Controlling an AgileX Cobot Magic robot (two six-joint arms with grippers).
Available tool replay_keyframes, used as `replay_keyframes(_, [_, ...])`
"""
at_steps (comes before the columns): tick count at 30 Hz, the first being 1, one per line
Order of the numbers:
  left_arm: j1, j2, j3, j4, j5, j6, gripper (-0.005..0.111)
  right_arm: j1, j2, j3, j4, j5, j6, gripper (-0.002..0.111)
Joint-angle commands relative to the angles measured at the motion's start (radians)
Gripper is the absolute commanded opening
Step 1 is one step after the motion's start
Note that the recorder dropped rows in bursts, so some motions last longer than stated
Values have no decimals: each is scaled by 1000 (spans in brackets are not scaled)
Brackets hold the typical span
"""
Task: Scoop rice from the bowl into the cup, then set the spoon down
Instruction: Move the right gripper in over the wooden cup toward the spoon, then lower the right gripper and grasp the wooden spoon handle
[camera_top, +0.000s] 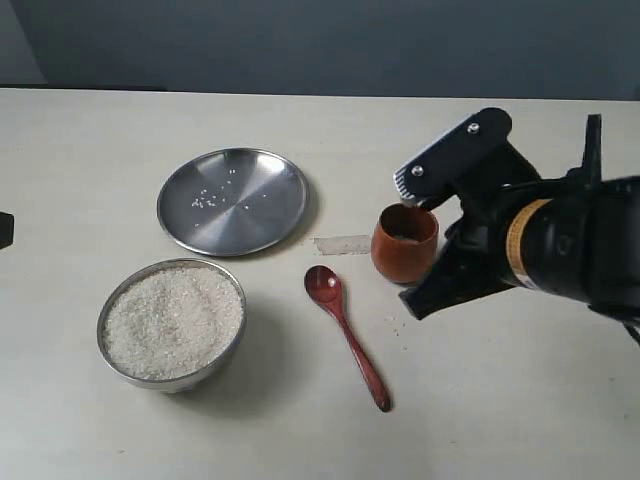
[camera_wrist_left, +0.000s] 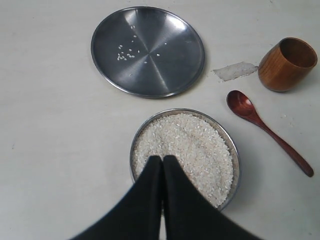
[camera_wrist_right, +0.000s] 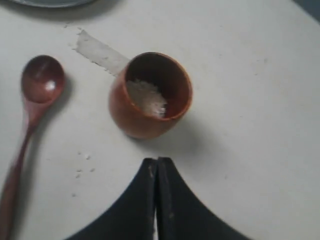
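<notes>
The steel bowl (camera_top: 103, 318) stands at the front left, filled with white rice (camera_top: 172, 320). Seen in the left wrist view, my left gripper (camera_wrist_left: 162, 159) is shut and empty above the near side of the rice (camera_wrist_left: 190, 145). The wooden spoon (camera_top: 347, 330) lies flat on the table between bowl and cup, its oval end toward the back and nothing holding it. A little rice (camera_wrist_right: 146, 97) sits in the bottom of the upright wooden cup (camera_top: 404, 255). Beside the cup, on its right and a little nearer the front, is my right gripper (camera_top: 413, 306), shut and empty, apart from it.
A flat steel plate (camera_top: 250, 215) with a few stray grains lies behind the bowl. A strip of clear tape (camera_top: 342, 244) is stuck to the table left of the cup. A few loose grains (camera_wrist_right: 82, 162) lie between spoon and cup.
</notes>
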Motion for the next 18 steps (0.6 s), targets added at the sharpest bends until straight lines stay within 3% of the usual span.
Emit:
replay_keyframes(1, [-6,2,-5,3,-12,1,0,5,64,-100,327,-8,-214,-1])
replay_keyframes(11, [-6,2,-5,3,-12,1,0,5,261,-165,687,51,-395,-1])
replay_keyframes(18, [-6,2,-5,3,-12,1,0,21,325,-165,738,15,-412,-1])
